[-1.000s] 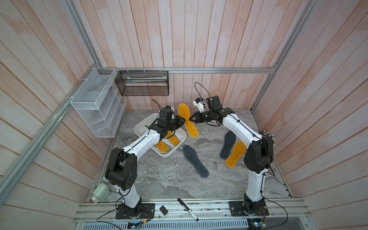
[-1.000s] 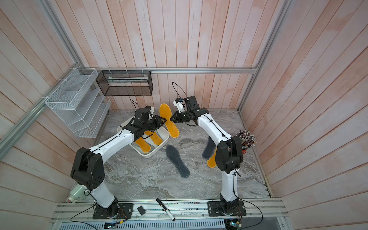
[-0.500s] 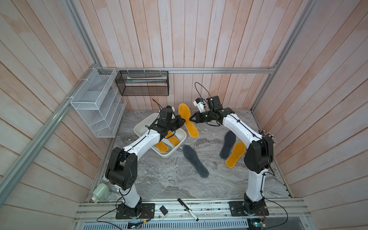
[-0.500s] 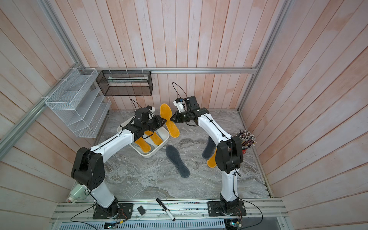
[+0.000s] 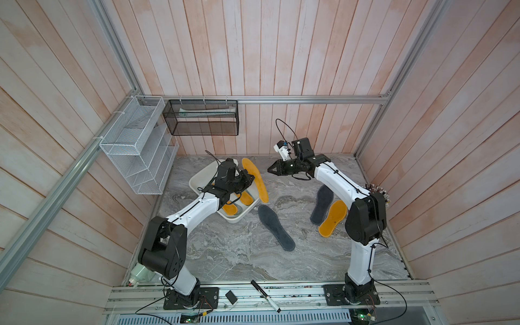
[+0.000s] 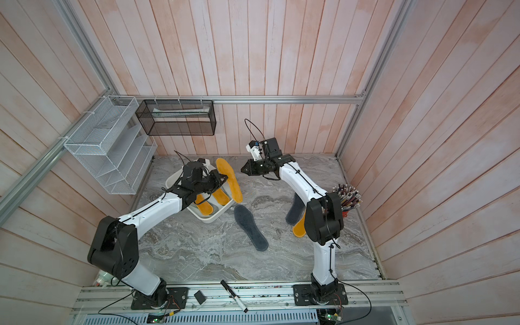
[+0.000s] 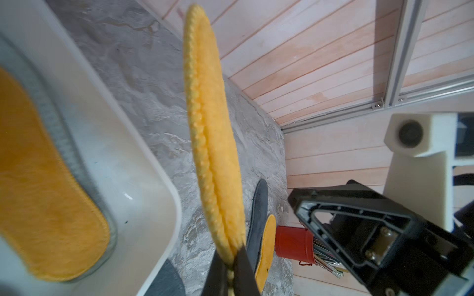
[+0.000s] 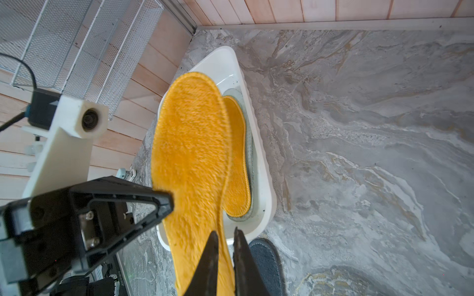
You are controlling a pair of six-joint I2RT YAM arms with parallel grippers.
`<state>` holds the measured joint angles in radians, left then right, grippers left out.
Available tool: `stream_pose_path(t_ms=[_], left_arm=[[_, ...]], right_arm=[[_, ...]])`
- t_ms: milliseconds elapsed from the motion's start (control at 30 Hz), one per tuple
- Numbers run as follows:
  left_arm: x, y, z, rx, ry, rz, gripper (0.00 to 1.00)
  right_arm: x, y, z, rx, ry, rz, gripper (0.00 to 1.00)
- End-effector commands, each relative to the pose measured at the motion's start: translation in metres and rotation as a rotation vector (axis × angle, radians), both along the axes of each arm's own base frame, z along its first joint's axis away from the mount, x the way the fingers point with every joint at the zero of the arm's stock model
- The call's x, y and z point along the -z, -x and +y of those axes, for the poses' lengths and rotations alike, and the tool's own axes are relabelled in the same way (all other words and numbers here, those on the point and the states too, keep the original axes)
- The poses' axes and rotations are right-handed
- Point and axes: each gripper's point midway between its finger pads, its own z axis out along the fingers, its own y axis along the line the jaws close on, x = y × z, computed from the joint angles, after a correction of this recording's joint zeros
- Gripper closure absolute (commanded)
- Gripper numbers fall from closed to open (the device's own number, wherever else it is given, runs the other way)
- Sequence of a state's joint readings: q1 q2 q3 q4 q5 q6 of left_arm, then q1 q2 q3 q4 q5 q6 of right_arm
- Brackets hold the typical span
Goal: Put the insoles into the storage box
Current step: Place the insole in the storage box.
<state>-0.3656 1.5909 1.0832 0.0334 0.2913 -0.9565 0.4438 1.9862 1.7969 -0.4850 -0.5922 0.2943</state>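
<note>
The widest free room is the bare middle and front of the desk (image 5: 225, 253), broken only by a dark grey insole (image 5: 275, 226) lying slantwise. By the right arm's elbow a second grey insole (image 5: 320, 208) and a flat orange insole (image 5: 332, 218) lie together, with a pen pot (image 6: 347, 197) at the wall beyond. The storage box (image 5: 201, 176) is crowded: the left arm spans it and two orange insoles (image 5: 230, 208) cover its floor. An edge-on orange insole (image 5: 254, 180), pinched in the left hand (image 5: 250, 177), stands by the box's right rim. The right hand (image 5: 269, 170), fingers slightly parted, is close beside it, leaving a narrow gap.
</note>
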Motion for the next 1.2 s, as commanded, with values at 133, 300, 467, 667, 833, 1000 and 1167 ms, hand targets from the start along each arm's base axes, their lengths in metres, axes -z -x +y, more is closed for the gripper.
stream_pose_path(t_ms=[133, 300, 467, 667, 833, 1000, 1167], left_arm=[[-0.016, 0.012, 0.076, -0.220, 0.031, 0.031, 0.99], [-0.009, 0.020, 0.115, -0.298, 0.035, 0.084, 0.99], [0.011, 0.025, 0.129, -0.334, 0.022, 0.163, 0.99], [0.027, 0.015, 0.133, -0.342, 0.050, 0.227, 0.99], [0.040, 0.001, 0.135, -0.345, 0.034, 0.252, 0.99], [0.056, -0.004, 0.140, -0.348, -0.006, 0.273, 0.99], [0.068, -0.007, 0.143, -0.334, -0.042, 0.300, 0.99]], right_arm=[[-0.014, -0.008, -0.030, 0.084, -0.049, -0.015, 0.83], [-0.009, -0.006, -0.033, 0.089, -0.054, 0.000, 0.83], [-0.006, -0.005, -0.034, 0.087, -0.054, 0.009, 0.83], [-0.004, -0.004, -0.032, 0.077, -0.058, 0.018, 0.83], [0.000, -0.005, -0.033, 0.077, -0.051, 0.026, 0.83], [0.002, -0.007, -0.037, 0.085, -0.047, 0.036, 0.83], [0.007, -0.008, -0.038, 0.089, -0.045, 0.047, 0.83]])
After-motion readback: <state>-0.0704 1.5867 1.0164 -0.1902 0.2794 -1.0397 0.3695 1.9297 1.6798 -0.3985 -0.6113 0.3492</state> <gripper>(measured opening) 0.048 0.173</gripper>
